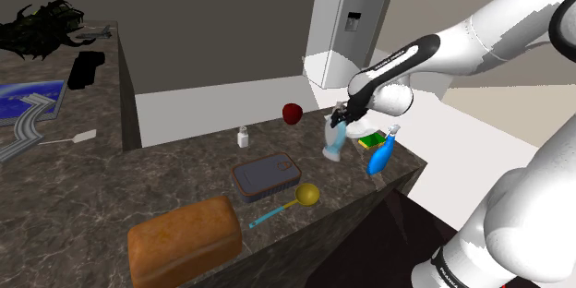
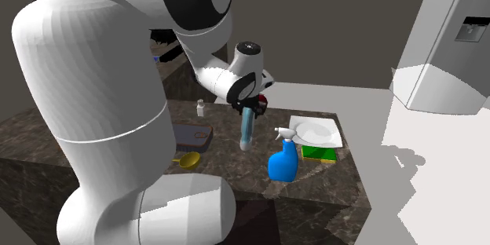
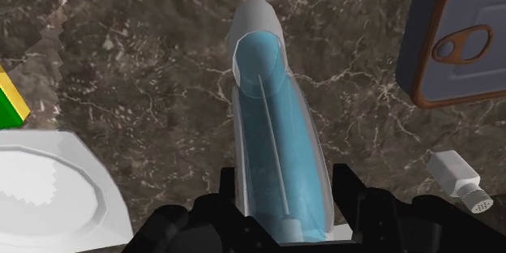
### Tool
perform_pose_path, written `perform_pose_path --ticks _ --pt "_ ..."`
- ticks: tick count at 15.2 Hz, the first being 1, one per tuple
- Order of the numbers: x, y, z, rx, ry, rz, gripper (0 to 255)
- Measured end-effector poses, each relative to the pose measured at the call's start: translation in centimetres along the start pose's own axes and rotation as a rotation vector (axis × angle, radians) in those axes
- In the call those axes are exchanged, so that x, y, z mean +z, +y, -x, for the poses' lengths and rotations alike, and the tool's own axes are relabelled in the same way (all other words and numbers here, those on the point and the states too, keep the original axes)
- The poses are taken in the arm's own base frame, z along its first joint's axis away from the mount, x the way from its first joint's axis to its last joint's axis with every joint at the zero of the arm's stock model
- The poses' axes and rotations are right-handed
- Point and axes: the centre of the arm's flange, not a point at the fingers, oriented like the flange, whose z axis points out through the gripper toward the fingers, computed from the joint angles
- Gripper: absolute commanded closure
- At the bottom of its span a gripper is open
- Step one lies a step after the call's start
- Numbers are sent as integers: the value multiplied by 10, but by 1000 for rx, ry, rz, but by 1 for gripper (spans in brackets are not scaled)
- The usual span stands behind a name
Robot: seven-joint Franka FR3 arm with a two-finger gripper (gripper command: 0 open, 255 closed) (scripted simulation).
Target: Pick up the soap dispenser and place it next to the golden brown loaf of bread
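Soap dispenser (image 3: 272, 122) is clamped between the tool's (image 3: 285, 201) fingers, its length extending beyond them.

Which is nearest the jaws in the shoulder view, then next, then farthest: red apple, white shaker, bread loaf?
1. Red apple, just left of the held soap dispenser in that view.
2. White shaker, farther left.
3. Bread loaf, at the counter's lower-left end.

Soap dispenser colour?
Soap dispenser is translucent light blue with a pale grey casing; shows best in the wrist view.
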Motion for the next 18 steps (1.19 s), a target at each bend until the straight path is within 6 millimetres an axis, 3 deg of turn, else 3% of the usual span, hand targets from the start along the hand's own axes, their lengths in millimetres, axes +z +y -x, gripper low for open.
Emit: perform_pose_path --ticks 18 --pt "-87 -9 -39 -1 0 1 255"
